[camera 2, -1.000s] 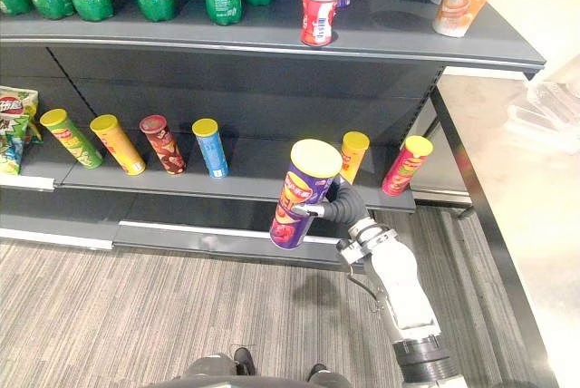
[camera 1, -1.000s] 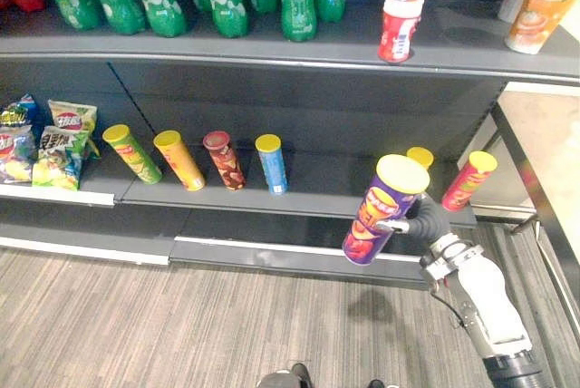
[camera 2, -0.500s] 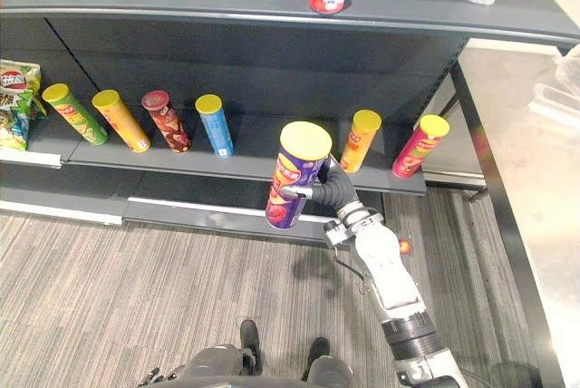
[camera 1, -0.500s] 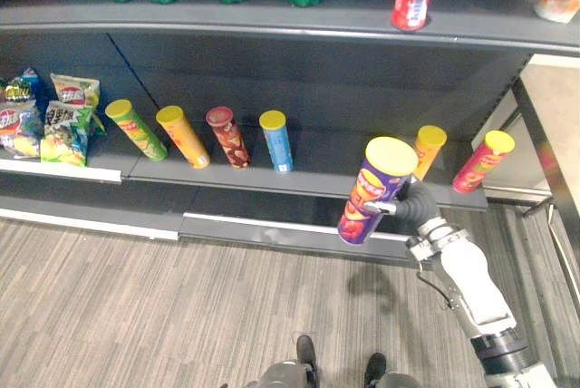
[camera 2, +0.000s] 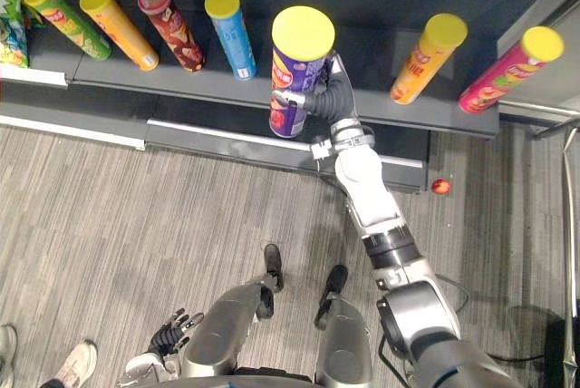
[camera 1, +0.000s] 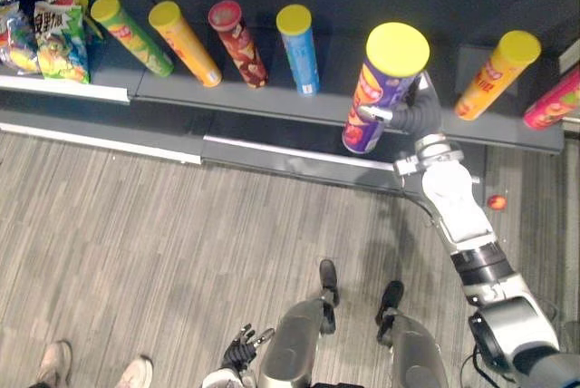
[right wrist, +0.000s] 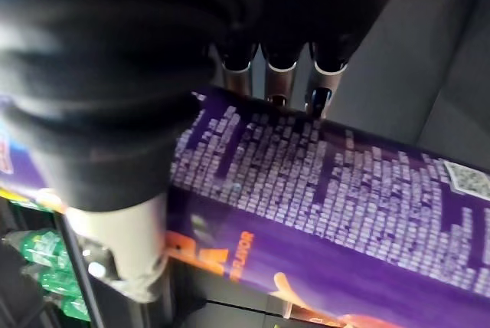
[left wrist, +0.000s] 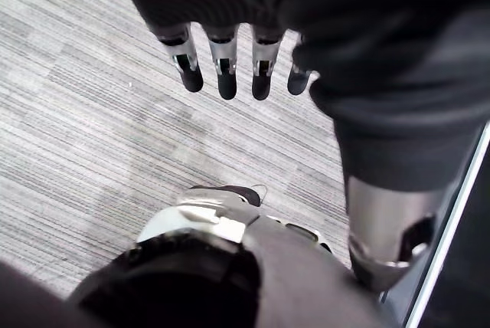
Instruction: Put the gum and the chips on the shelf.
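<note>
Starting with the long dark grey metal shelf (camera 1: 272, 111), I have the tall purple chips can with a yellow lid (camera 1: 384, 89) over its front edge, in the gap between the blue and orange tubes. My right robot hand (camera 2: 328, 98) is clamped round it, fingers (right wrist: 279, 75) curled against its side. I cannot tell whether the base touches the shelf.

The can tilts and sits close to the lip. In my judgement, letting go now could tip it forward onto the striped grey floor (camera 1: 181, 225). A sideways swing could topple a neighbour.

My left robot hand (left wrist: 222, 67) hangs beside my thigh, fingers relaxed and holding nothing.

By my count, six slim chips tubes stand on the shelf: green (camera 1: 131, 34), yellow-orange (camera 1: 184, 42), dark red (camera 1: 237, 42), blue (camera 1: 299, 48), orange (camera 1: 497, 72) and pink (camera 1: 553, 100). The colourful snack bags (camera 1: 45, 21) overlap too much to count. One small round red thing (camera 1: 497, 201) lies on the floor; I cannot tell what it is.
</note>
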